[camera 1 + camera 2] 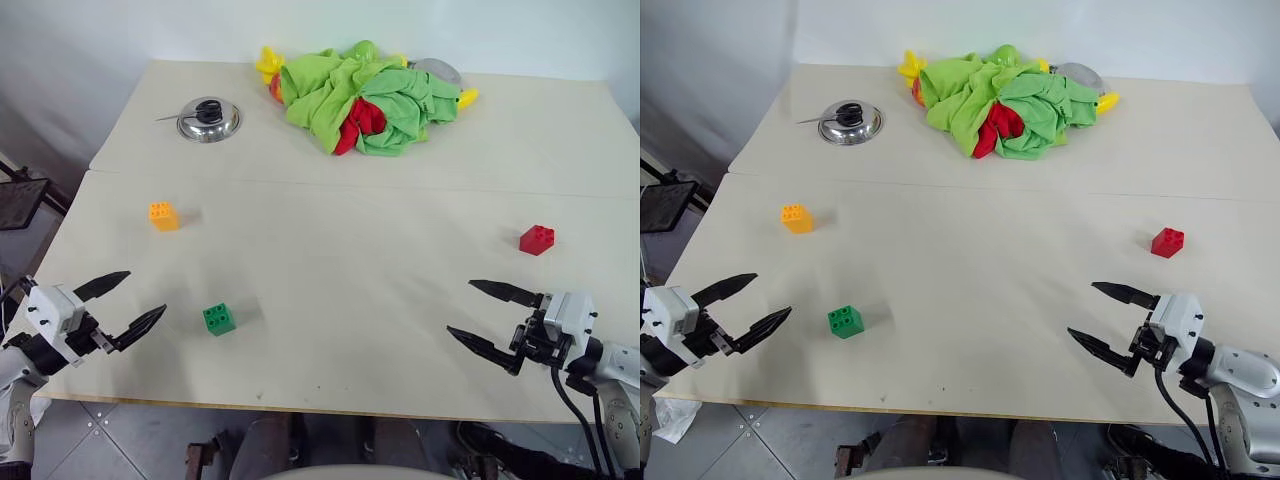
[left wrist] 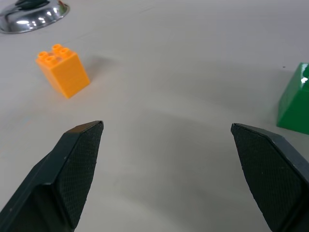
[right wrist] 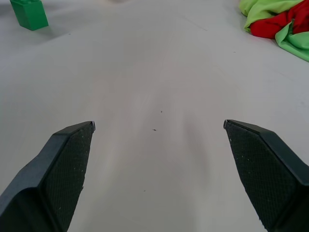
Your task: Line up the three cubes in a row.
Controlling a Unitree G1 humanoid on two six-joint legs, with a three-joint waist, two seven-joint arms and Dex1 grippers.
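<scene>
Three studded cubes lie far apart on the pale table (image 1: 350, 260). The orange-yellow cube (image 1: 163, 215) stands at the left. Nearer the front edge, left of centre, is the green cube (image 1: 219, 319). The red cube (image 1: 537, 239) sits at the right. My left gripper (image 1: 146, 297) hovers open at the front left corner, a short way left of the green cube, with nothing between its fingers. My right gripper (image 1: 458, 310) stands open near the front right, in front of the red cube and apart from it, also empty.
A heap of green and red cloth (image 1: 370, 98) with yellow bits lies at the back centre. A round steel lid (image 1: 208, 119) with a black knob sits at the back left. A seam crosses the table between them and the cubes.
</scene>
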